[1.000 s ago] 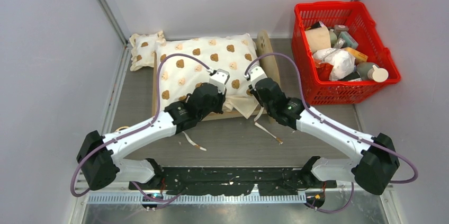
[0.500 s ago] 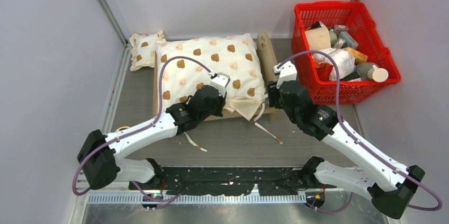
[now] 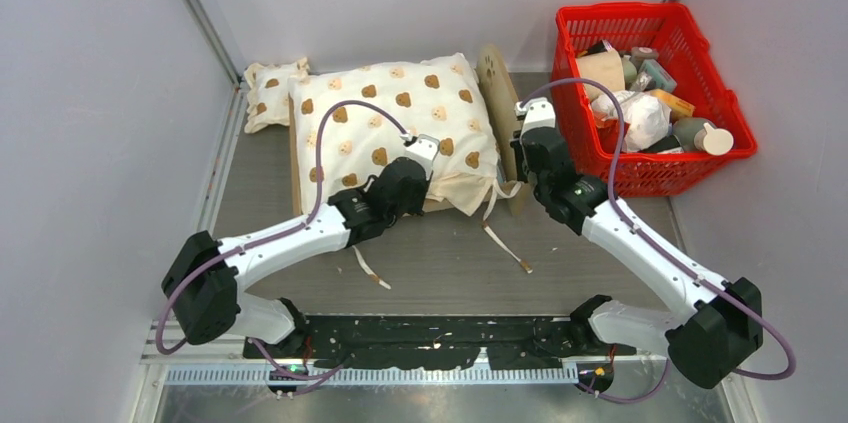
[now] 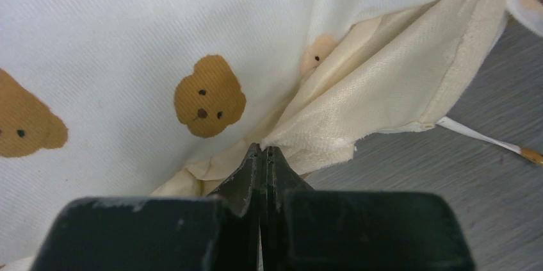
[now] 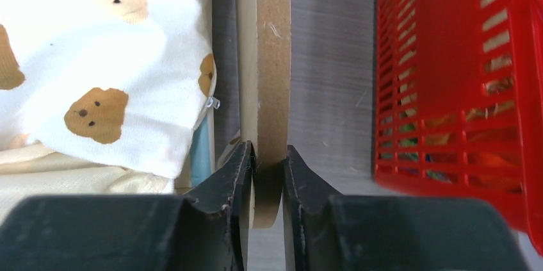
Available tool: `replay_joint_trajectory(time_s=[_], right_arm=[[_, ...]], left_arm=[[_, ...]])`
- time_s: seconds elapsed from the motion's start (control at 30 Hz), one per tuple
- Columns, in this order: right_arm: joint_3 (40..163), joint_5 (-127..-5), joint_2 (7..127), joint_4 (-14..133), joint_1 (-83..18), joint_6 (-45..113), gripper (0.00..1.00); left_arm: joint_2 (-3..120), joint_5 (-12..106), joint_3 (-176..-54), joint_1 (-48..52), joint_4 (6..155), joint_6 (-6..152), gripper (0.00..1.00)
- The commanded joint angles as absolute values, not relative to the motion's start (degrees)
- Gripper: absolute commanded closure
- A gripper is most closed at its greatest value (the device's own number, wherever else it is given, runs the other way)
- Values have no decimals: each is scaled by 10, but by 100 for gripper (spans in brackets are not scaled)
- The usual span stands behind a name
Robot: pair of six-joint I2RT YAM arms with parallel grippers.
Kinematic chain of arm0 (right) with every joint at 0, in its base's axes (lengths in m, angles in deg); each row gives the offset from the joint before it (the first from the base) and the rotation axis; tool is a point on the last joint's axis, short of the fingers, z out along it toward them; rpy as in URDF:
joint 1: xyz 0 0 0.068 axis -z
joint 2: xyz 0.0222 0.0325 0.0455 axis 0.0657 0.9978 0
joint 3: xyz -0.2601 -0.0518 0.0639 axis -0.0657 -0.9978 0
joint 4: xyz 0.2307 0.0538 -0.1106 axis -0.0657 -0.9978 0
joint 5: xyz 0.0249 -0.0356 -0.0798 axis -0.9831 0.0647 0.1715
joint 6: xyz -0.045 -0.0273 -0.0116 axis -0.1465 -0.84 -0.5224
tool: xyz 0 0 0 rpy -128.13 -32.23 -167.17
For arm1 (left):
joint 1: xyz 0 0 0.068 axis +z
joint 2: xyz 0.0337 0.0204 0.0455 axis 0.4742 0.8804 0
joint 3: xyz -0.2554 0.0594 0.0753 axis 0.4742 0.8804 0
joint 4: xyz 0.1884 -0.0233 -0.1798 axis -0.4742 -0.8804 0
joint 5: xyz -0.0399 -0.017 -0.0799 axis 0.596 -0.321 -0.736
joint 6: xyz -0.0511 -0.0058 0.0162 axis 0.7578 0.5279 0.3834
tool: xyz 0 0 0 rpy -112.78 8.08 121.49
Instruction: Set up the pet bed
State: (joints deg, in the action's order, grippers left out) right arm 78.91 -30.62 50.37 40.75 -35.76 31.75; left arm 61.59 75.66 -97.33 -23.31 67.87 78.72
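The pet bed's arched wooden headboard [image 3: 494, 83] stands on edge at the right of its frame, beside the red basket. The cream bear-print cushion [image 3: 385, 123] covers the frame; a strip of blue base [image 5: 201, 156] shows under it. My right gripper [image 3: 518, 165] is shut on the headboard's near edge [image 5: 269, 79], one finger on each face [image 5: 269, 156]. My left gripper [image 3: 430, 181] is shut on the cushion's cream ruffle [image 4: 384, 91] at its near right corner, tips pressed together [image 4: 263, 149].
A small bear-print pillow [image 3: 270, 93] lies at the back left by the wall. The red basket [image 3: 650, 28] full of items stands close to the right of the headboard [image 5: 461, 72]. Loose cloth ties [image 3: 505, 248] trail on the table.
My right gripper left the cushion's right corner, swung right and closed on the headboard's near edge. The cushion and headboard shifted back and turned slightly. The left gripper barely moved.
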Motion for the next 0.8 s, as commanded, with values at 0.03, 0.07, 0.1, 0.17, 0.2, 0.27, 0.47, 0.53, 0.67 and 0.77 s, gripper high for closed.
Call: replay_joint_trajectory(time_s=[0.03,0.07,0.1,0.17,0.2,0.27,0.47,0.53,0.67,0.77], right_arm=[[803,-367,557,454,-343,255,95],[809,-388,561,454,-343,260,95],[822,-395,562,448,-342,266,95],[837,-403,554,441,-343,276,95],[844,-407,545,440,-343,280,95],[851,-415,536,438,-343,288,95],[844,-453,525,452,-344,314,95],[836,-457,523,467,-344,311,94],[838,-408,513,443,-344,314,63],[834,-367,473,401,-345,334,44]], left_arm=[[638,829,-1015,-217,633,775,100],[636,829,-1016,-214,628,776,97],[630,827,-1016,-212,627,774,89],[612,807,-1020,-212,625,762,66],[602,796,-1028,-213,619,759,57],[582,767,-1048,-214,612,760,46],[565,727,-1102,-243,650,751,37],[580,708,-1112,-251,677,749,37],[618,705,-1139,-270,729,752,36],[653,745,-1173,-289,752,767,35]])
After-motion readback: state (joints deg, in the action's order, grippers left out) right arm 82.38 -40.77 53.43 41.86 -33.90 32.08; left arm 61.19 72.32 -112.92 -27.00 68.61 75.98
